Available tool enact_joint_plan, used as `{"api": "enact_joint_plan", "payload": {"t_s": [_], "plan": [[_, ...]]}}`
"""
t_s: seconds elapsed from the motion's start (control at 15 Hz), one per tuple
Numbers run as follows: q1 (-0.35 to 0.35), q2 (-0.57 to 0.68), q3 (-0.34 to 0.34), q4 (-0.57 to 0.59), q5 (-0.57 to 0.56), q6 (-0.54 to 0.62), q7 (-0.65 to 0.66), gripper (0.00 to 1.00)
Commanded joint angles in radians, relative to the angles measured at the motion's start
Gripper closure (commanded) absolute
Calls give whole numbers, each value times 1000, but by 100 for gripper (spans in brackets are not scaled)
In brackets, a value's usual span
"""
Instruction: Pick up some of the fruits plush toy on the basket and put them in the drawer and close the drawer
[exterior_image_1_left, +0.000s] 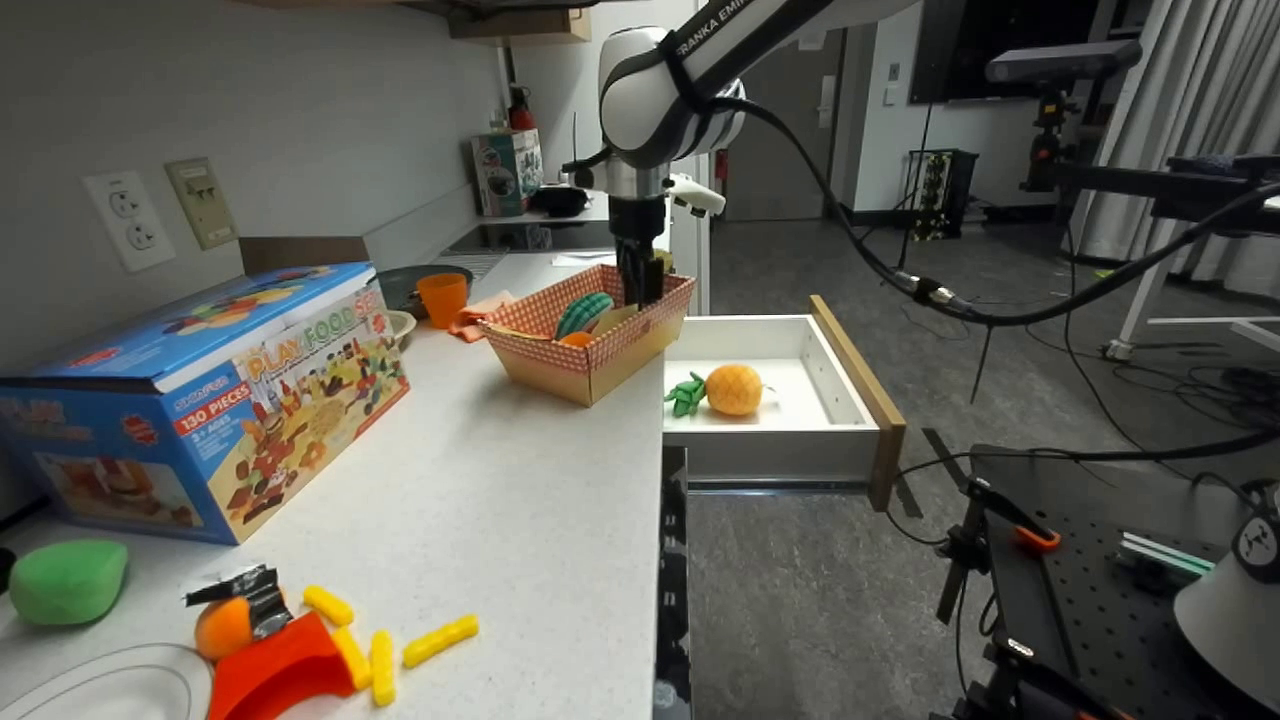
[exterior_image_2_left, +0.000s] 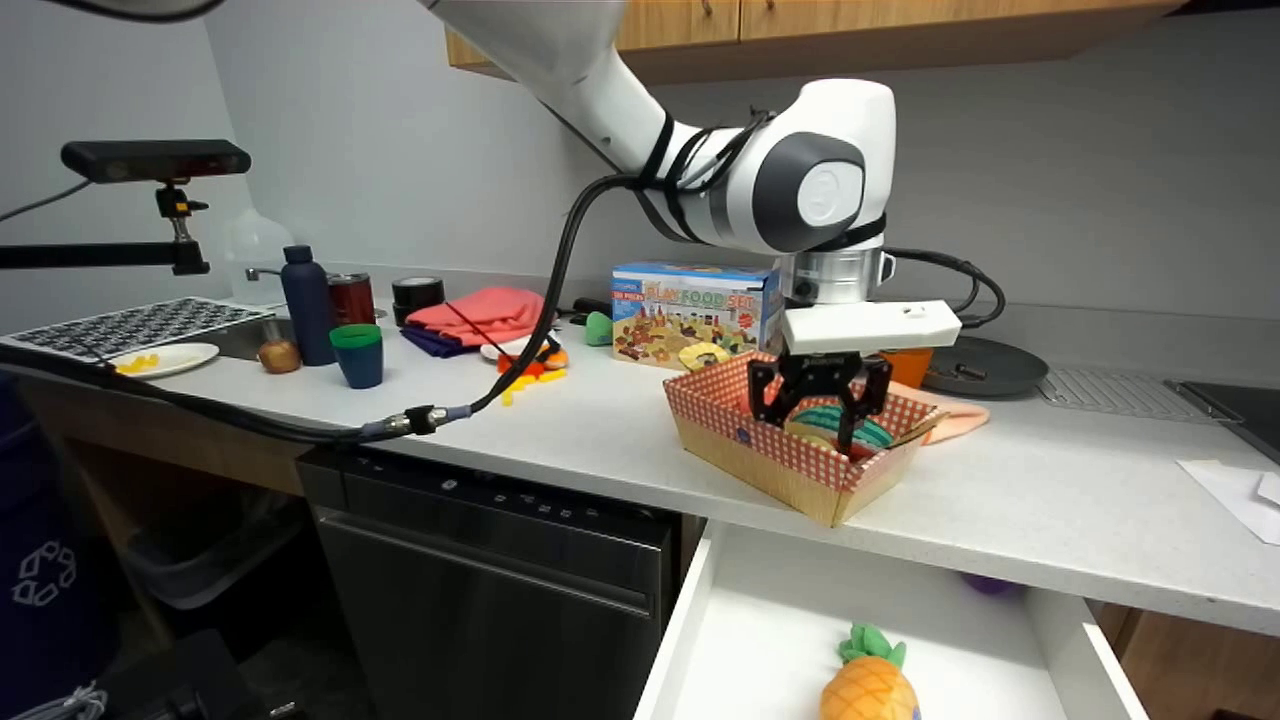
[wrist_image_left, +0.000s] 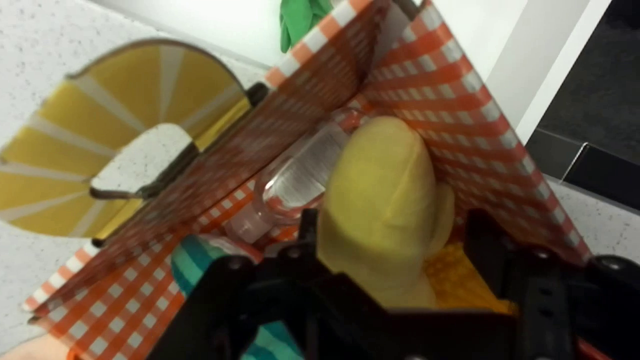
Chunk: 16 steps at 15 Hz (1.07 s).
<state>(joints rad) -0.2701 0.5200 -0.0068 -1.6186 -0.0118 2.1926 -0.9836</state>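
The checked basket stands at the counter edge, also in an exterior view. My gripper points down into it. It is open, its fingers either side of a soft yellow toy; the left finger is close to it and a gap shows at the right. A green striped plush toy and an orange item also lie in the basket. The drawer is pulled out below. It holds a pineapple plush toy with green leaves and a purple item, partly hidden by the counter.
A clear bottle-shaped item lies in the basket. A yellow slice-shaped flap sticks out from its rim. A play food box, orange cup and pan stand behind. Yellow sticks lie on the counter.
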Motion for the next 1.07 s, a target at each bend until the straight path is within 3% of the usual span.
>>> {"api": "enact_joint_plan", "payload": {"t_s": [0.0, 0.33, 0.4, 1.0], "plan": [[6, 15, -4, 52, 15, -65, 14, 55], [5, 2, -2, 54, 19, -49, 17, 94], [6, 3, -3, 54, 15, -27, 15, 98], [8, 16, -7, 41, 0, 229, 28, 100]]}}
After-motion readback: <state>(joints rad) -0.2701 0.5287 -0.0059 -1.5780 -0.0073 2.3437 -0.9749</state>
